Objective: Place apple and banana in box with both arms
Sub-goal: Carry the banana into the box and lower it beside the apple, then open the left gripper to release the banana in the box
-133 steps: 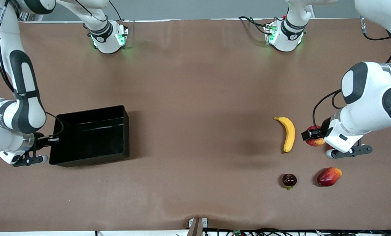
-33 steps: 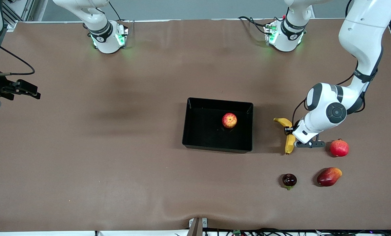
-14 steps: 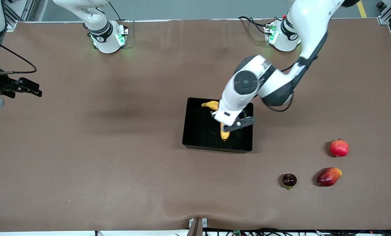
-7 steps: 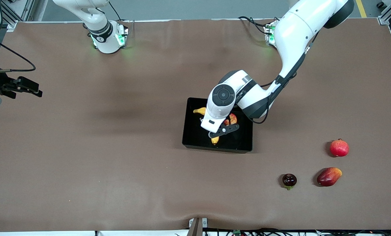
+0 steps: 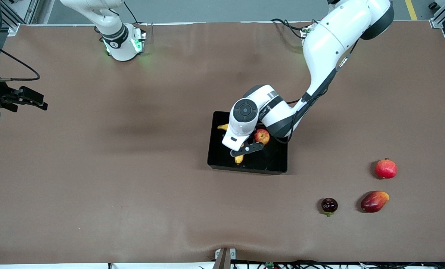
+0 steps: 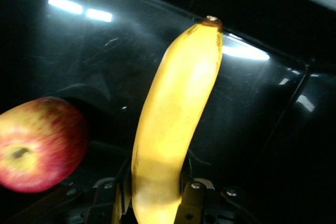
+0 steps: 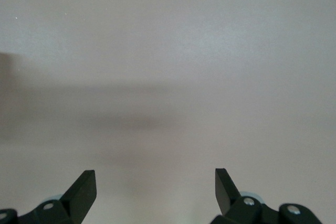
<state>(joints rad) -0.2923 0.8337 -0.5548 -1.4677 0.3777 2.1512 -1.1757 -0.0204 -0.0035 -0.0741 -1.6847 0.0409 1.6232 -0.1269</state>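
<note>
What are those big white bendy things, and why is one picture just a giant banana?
Those are two robot arms with pinching grippers. The big picture comes from a camera high above the table. The other two come from little cameras on the arms' wrists, so things look huge. The left gripper is over the black box, pinching the banana. The apple already lies in the box beside it. The right gripper waits open over bare table at the right arm's end. Three other fruits sit on the table toward the left arm's end: a red round one, a mango, a dark one.

left tool [image 5: 240,146] clamped, arm bent low — right tool [image 7: 156,192] fingers apart, waiting
</note>
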